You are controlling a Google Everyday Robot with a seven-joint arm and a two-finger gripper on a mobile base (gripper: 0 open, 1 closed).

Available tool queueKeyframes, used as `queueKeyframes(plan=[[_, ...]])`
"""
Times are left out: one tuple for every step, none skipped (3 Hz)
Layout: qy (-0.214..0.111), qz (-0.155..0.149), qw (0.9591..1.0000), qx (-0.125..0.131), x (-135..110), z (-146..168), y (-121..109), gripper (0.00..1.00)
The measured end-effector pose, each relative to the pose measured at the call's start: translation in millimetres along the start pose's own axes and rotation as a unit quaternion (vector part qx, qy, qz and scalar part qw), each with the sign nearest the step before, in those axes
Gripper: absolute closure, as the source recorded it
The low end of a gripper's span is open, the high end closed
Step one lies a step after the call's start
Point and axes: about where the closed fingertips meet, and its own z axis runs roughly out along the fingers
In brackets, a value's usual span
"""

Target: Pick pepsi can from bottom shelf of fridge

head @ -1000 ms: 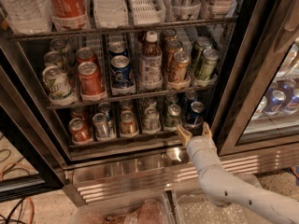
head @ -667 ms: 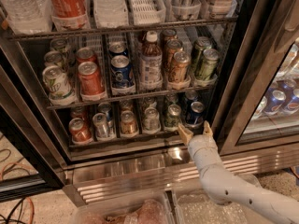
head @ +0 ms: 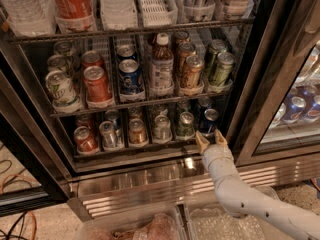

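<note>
The fridge (head: 280,89) stands open, with a black frame and a ribbed steel base. On the bottom shelf (head: 130,153) a row of small cans sits in clear lanes. The pepsi can (head: 208,121), dark navy with a silver top, is the front can at the far right of that row. My gripper (head: 210,139) is on a white arm rising from the lower right. It is open, with its two tan fingertips just below and in front of the pepsi can, at the shelf's front rail. It holds nothing.
A green-grey can (head: 185,124) stands directly left of the pepsi can, then silver, orange and red cans. The shelf above holds a brighter blue can (head: 129,76), a white-capped bottle (head: 161,64) and more cans. The door frame (head: 245,94) is close on the right. Plastic bins (head: 150,224) lie below.
The gripper has shifted slightly, staying at the front rail below the pepsi can. The cans have not moved.
</note>
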Motion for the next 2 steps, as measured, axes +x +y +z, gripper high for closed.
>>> queueKeyframes(plan=[[-0.009,-0.004,0.9999,0.006,-5.9,9.0,-4.7,0.44],[-0.011,-0.005,0.9999,0.004,-5.4,18.7,-4.0,0.44]])
